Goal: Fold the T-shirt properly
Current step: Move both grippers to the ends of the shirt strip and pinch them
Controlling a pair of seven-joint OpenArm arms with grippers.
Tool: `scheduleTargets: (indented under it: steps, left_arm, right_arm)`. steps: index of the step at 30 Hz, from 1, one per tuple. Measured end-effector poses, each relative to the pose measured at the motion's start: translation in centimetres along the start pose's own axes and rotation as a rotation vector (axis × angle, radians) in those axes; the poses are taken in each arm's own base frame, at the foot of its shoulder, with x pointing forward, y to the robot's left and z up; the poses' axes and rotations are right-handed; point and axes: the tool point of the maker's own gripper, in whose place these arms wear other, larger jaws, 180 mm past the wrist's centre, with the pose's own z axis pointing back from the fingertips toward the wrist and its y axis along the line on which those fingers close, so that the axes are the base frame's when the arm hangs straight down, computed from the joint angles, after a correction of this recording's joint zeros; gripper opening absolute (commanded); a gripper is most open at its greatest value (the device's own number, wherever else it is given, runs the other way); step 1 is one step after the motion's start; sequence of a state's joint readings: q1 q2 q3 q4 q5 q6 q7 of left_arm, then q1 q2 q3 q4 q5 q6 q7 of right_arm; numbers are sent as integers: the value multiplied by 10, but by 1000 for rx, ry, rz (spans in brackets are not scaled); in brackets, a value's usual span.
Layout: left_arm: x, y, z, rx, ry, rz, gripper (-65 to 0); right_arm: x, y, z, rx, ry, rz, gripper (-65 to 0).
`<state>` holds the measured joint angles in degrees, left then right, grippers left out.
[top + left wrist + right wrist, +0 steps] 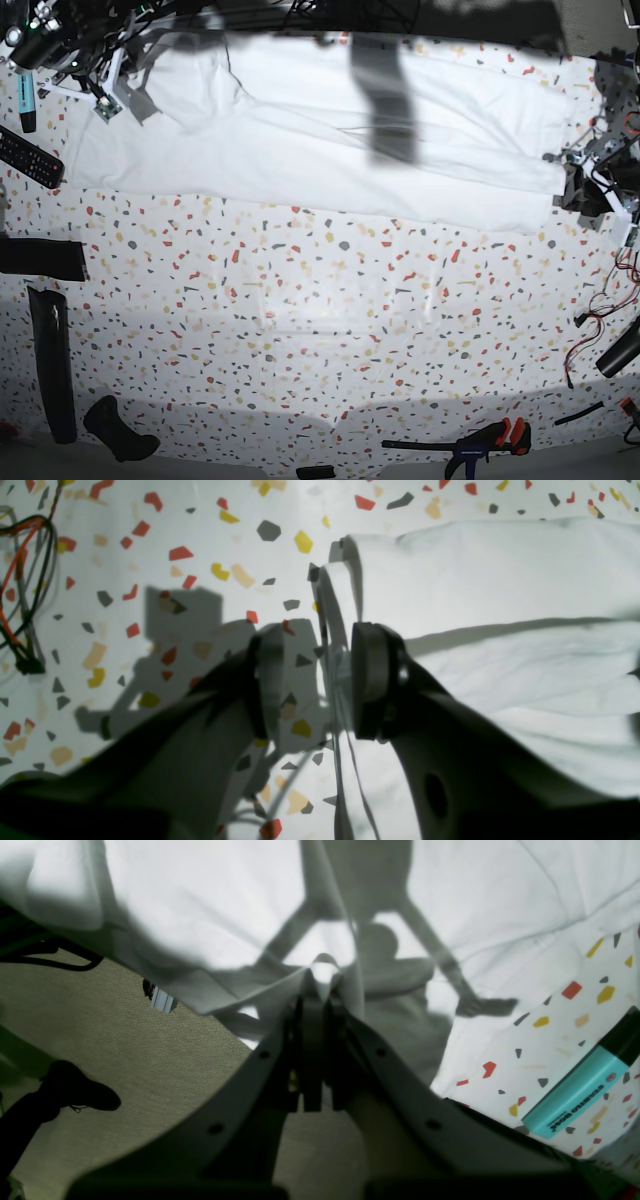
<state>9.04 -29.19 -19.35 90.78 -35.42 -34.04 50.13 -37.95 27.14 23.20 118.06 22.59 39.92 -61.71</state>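
Observation:
The white T-shirt (300,140) lies spread across the far part of the speckled table (300,320). In the base view my right gripper (110,95) is at the shirt's far-left corner. The right wrist view shows that gripper (317,985) shut on a pinched ridge of the T-shirt (200,900) near the table's edge. My left gripper (575,190) is at the shirt's right end. In the left wrist view its jaws (320,675) stand apart. The thin edge of the T-shirt (500,580) runs between them close to the right pad (370,680), and bare table shows beside the left pad.
A teal highlighter (575,1090) lies beside the shirt near my right gripper. A black remote (30,155) and dark tools (50,380) lie along the left side. A clamp (480,440) sits at the front edge. Loose wires (25,580) lie beside my left gripper. Carpet (125,1040) shows beyond the table's edge.

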Motion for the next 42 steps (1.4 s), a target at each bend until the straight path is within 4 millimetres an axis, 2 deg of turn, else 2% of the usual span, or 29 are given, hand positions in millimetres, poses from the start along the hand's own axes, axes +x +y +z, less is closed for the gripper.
scheduleTargets:
  steps: [5,13,15,19,25,31,34,37,39,42]
  left_arm:
    - [-2,2,0,13,12,-11,-426]
    - [-34,-13,3,-61,105,-60,-426]
    - [-36,-19,4,-88,98,-43,-426]
    - [-34,-17,5,-87,89,-46,-426]
    - [-26,0,14,-53,92,-92,-426]
    - [-17,4,17,-35,19,-114,-426]
    - [13,-4,20,-75,-141,-78,-426]
    - [37,-19,22,-122,-226,-59,-426]
    - [43,-23,16,-112,-240,-73,-426]
    - [33,-34,1,-116,-183,-75,-426]
  right_arm:
    - [0,0,0,0,0,0,-650]
    - [0,0,0,0,0,0,-650]
    - [1,-1,0,-2,-3,0,-650]
    - [1,-1,0,-2,-3,0,-650]
    - [-3,-8,0,-40,19,16,-650]
    - [0,-21,3,-92,12,56,-650]
    - [1,-21,3,-92,11,56,-650]
    - [1,-21,3,-92,11,56,-650]
    - [1,-21,3,-92,10,55,-650]
    - [0,-21,3,-92,11,55,-650]
